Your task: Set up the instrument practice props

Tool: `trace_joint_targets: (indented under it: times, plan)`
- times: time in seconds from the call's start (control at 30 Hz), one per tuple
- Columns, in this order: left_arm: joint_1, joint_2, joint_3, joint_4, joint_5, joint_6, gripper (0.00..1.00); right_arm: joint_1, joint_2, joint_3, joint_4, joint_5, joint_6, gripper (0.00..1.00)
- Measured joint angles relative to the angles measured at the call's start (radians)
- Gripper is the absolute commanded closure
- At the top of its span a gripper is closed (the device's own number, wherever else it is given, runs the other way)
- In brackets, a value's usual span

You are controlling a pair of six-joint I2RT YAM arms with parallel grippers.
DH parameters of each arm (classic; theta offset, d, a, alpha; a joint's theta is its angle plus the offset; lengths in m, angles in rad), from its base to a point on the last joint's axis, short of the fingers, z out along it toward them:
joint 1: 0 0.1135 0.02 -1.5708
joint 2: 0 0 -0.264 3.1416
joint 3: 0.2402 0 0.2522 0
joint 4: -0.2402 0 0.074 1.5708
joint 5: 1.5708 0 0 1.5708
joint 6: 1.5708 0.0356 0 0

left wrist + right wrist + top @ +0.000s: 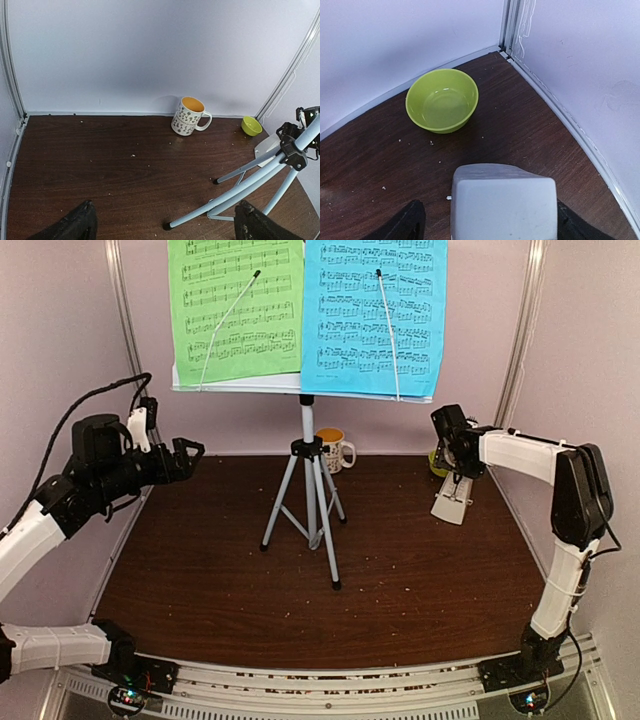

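The music stand [308,445] stands on its silver tripod [260,175] mid-table. On its desk lean a green music sheet [235,310] and a blue music sheet [375,315], each under a thin wire arm. At the back right the white metronome [452,502] rests on the table, a pale block [502,205] in the right wrist view. My right gripper [456,478] hovers over it, open, one finger on each side [487,222], with a clear gap at the left finger. Held above the table's left edge, my left gripper [190,453] is open and empty [165,225].
A patterned mug [335,448] with an orange inside sits behind the tripod by the back wall [189,116]. A small green bowl [441,100] lies in the back right corner, just beyond the metronome. Side walls close in on both sides. Crumbs dot the dark wooden table [420,570].
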Motion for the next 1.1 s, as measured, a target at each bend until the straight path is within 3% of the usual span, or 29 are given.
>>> trace_joint_targets:
  times: [0.33,0.6,1.1]
  plan:
    - [0.0,-0.039,-0.018,0.016,0.067,0.042,0.02,0.0,-0.011,-0.05,0.046,0.012,-0.024,0.41]
    - [-0.013,-0.109,-0.191,0.111,0.168,0.105,0.1,0.0,-0.167,-0.233,0.143,-0.121,-0.135,0.5]
    - [-0.349,-0.111,-0.344,0.293,0.161,0.333,0.23,0.023,-0.512,-0.53,0.203,-0.485,-0.264,0.61]
